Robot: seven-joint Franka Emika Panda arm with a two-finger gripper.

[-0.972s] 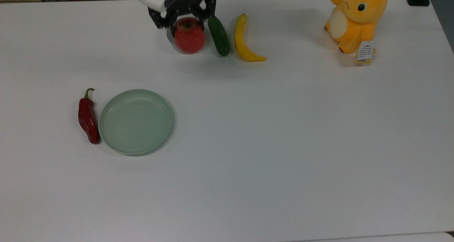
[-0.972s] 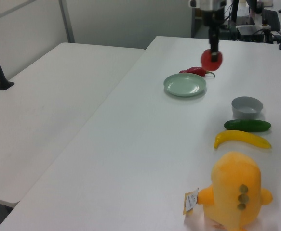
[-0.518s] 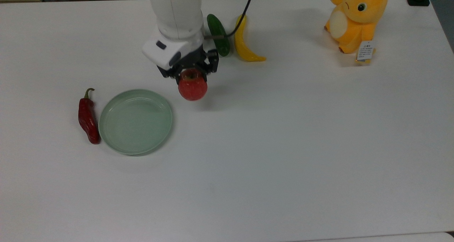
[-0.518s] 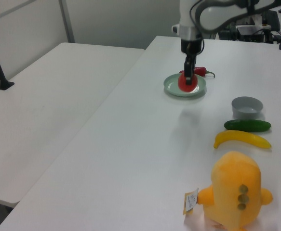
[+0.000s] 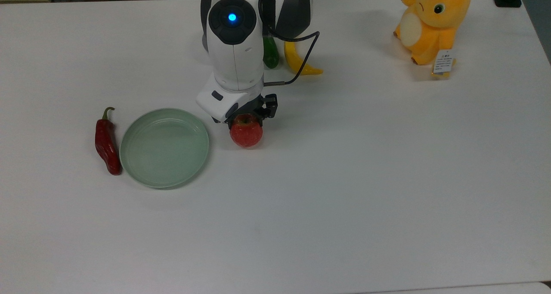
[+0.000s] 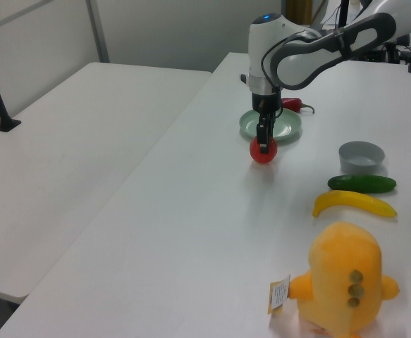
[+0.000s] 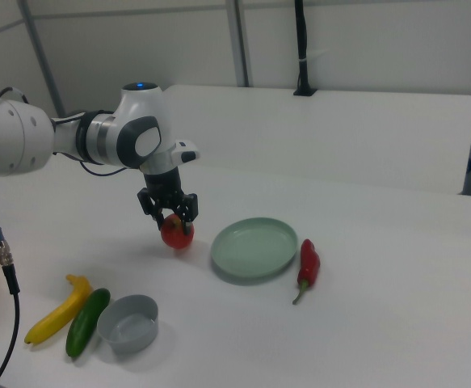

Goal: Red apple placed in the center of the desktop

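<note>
Gripper clamped from above onto the red apple, jaws closed against its upper sides, arm reaching in from the desktop's far edge. Apple carried low, at or just above the surface; contact not certain. Located just beside the pale-green plate, on the top view's right of it, still short of the desktop's middle, which lies farther toward the top view's right. Red chili touching the plate's opposite rim. Cucumber, banana and grey bowl near the far edge; orange plush toy at the far corner on the top view's right.

Best handled by setting it down right here, keeping clear of the plate rim, lowering until the base rests flat, then releasing gently to avoid rolling.

Apple round, no real long axis; stem end up, between the jaws.
</note>
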